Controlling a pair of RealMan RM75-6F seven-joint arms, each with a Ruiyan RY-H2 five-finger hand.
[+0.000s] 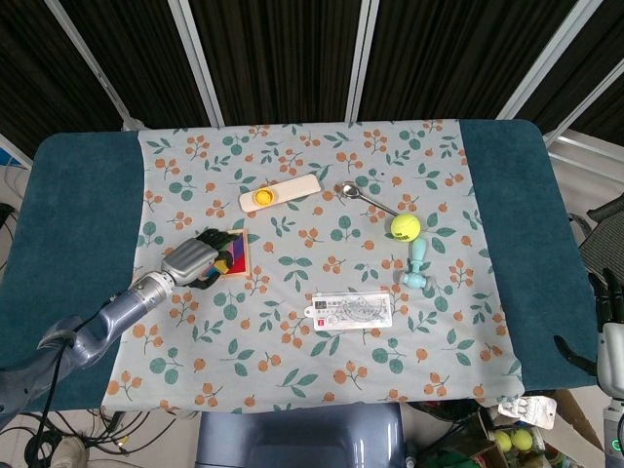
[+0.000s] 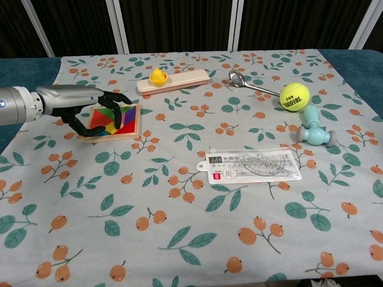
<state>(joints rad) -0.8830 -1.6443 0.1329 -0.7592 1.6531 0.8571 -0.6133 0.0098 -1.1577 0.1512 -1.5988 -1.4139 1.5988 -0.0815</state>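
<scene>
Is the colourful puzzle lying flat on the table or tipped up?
Flat. The square wooden puzzle tray with coloured pieces lies level on the floral tablecloth, the left hand over its near-left edge.

On the tablecloth [image 2: 179,197], toward the left edge: puzzle board [image 2: 116,121], with the left hand [image 2: 90,104] over its left side. Behind it, nearer the far edge: wooden tray [image 2: 175,81] carrying a small ball [image 2: 157,76] at its left end. Right of the tray: spoon [image 2: 251,86], then tennis ball [image 2: 294,96]. Just in front of the ball: dumbbell toy [image 2: 313,130]. Mid-table, nearer the front edge: ruler set [image 2: 251,164]. Off the right edge: right hand [image 1: 609,322].
</scene>
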